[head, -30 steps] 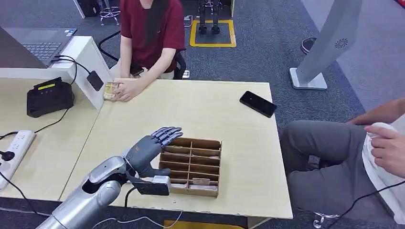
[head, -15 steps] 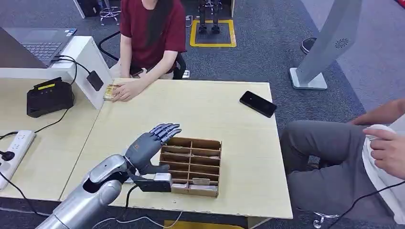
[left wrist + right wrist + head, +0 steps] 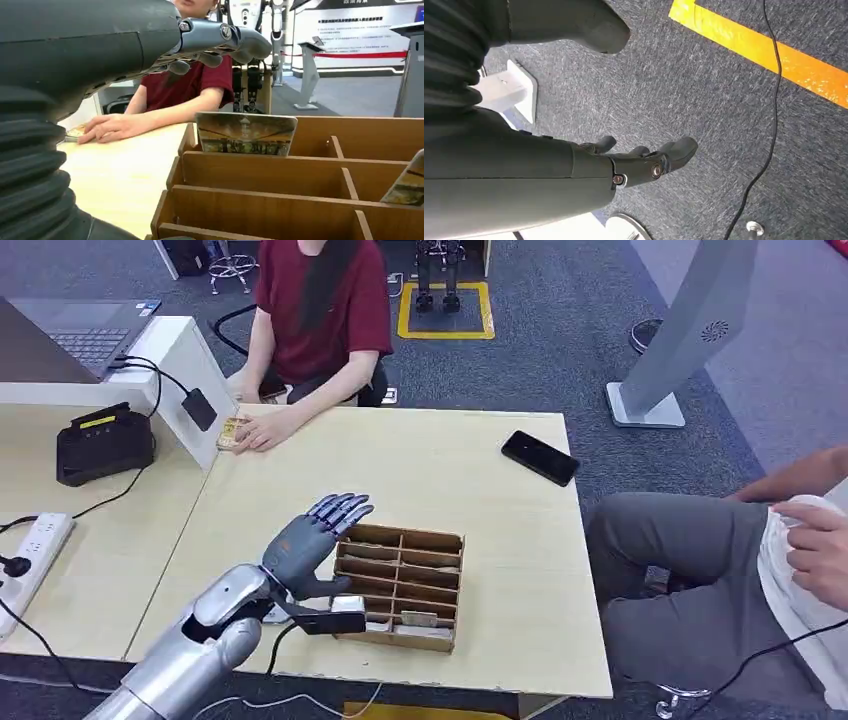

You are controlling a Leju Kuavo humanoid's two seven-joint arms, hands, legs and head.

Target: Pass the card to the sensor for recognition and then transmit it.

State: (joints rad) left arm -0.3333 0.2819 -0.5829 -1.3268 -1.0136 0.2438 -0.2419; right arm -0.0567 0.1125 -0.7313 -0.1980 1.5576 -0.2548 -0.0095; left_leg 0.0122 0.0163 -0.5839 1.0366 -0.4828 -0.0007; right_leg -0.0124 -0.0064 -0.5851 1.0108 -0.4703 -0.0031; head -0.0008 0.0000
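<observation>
My left hand hovers open over the left end of a wooden divided box near the table's front edge, its fingers stretched out and holding nothing. In the left wrist view the fingers reach above the box, where a printed card stands upright in a slot and a second card leans at the side. A card lies in a front compartment. A black card reader sits on the left desk. My right hand hangs open over the carpet.
A person in red sits across the table, a hand resting on a card beside a white stand bearing a small black sensor. A black phone lies at the far right. A seated person's leg is close on the right. A power strip lies at the left.
My left hand has drifted a little left and away from me, still over the box's left end. The person in red has shifted slightly.
</observation>
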